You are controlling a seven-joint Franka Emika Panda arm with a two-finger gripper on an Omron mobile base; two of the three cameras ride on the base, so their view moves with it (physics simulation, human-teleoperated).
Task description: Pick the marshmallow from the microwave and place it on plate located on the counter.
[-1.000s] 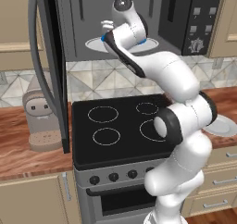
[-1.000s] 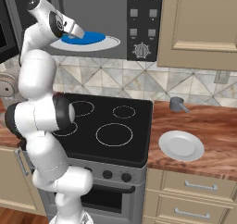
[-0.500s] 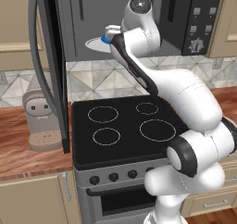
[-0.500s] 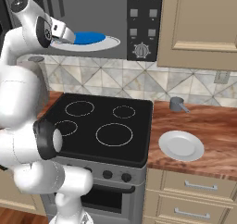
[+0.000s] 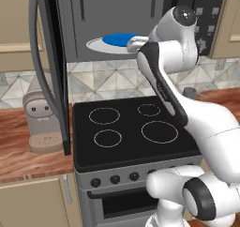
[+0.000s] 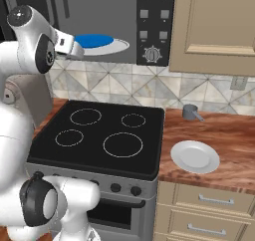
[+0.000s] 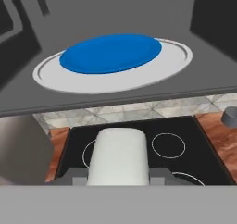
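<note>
counter point(image 6: 234, 135): reddish-brown wood, right of the stovetop
plate point(image 6: 195, 156): near the counter's front edge
small grey cup point(image 6: 190, 112): by the back edge

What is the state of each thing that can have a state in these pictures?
microwave: door open, blue disc on its turntable.
marshmallow: held between the fingers, out of the microwave, above the stovetop.
gripper: shut on the marshmallow.
plate: empty, flat on the counter.
stovetop: nothing on its burners.
</note>
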